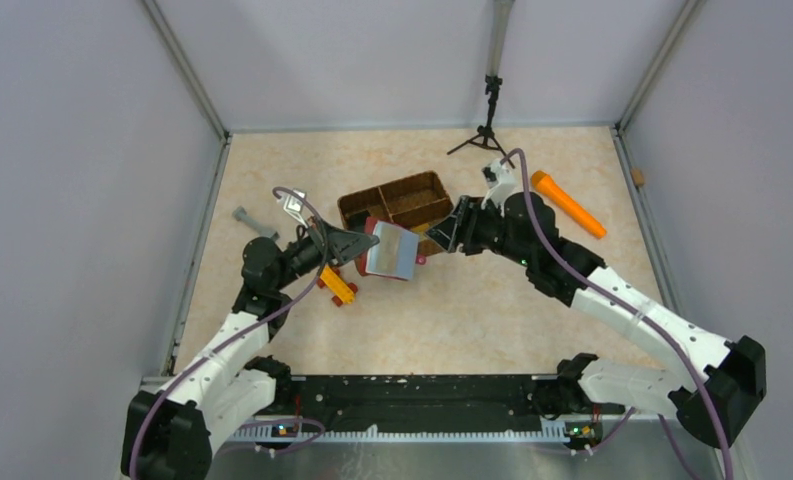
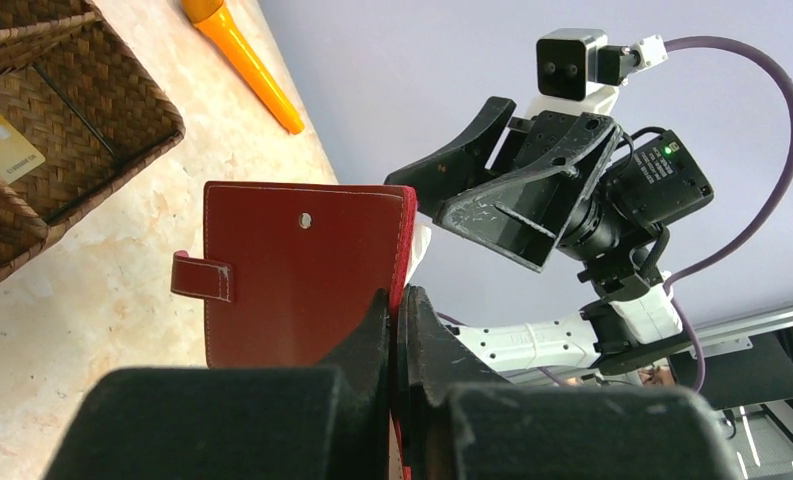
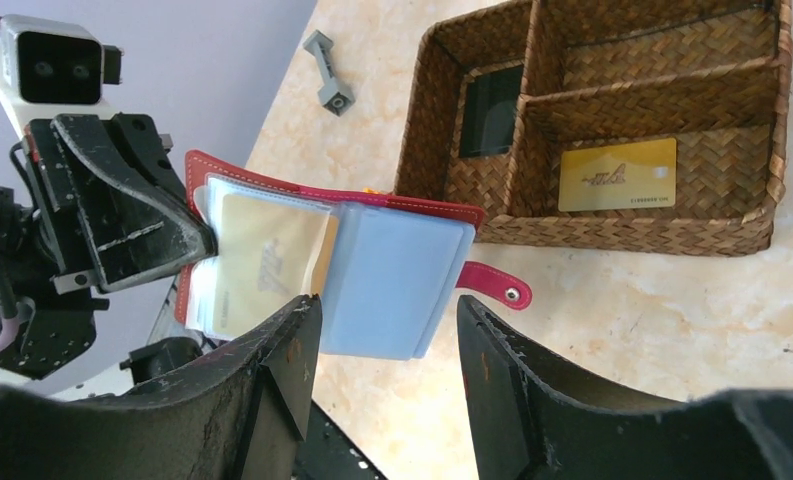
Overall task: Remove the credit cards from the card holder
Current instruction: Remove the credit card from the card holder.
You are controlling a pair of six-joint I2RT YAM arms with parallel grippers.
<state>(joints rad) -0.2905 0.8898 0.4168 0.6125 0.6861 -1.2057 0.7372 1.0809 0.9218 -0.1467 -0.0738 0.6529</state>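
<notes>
The wallet [image 3: 392,280] is held up between the 2 arms, just on the near side of the basket [image 3: 632,235]. It is dark red on the outside, with pale stitching along the edge and 1 small metal stud on its back cover. It hangs open like a book, showing pale blue pockets inside and a clear sleeve with a tan leaf behind it. That leaf carries a faint mark, but whether it is a card or only a pocket cannot be told. The red strap [image 3: 492,285] sticks out from the lower edge, its snap unfastened.

The left gripper [image 2: 400,310] has its fingers pressed together on 1 edge of the red cover – a firm pinch. The right gripper [image 3: 387,315] faces the open side with its fingers spread and holds nothing; the blue pockets show in the gap between them.

The basket has 3 compartments. The black card [image 3: 492,110] lies in the left one – the gold card [image 3: 617,175] lies flat in a long one next to it. A grey dumbbell-shaped piece [image 3: 329,85] lies on the table [image 3: 672,320] left of the basket, and a yellow toy car [image 1: 337,284] sits near the left arm.
</notes>
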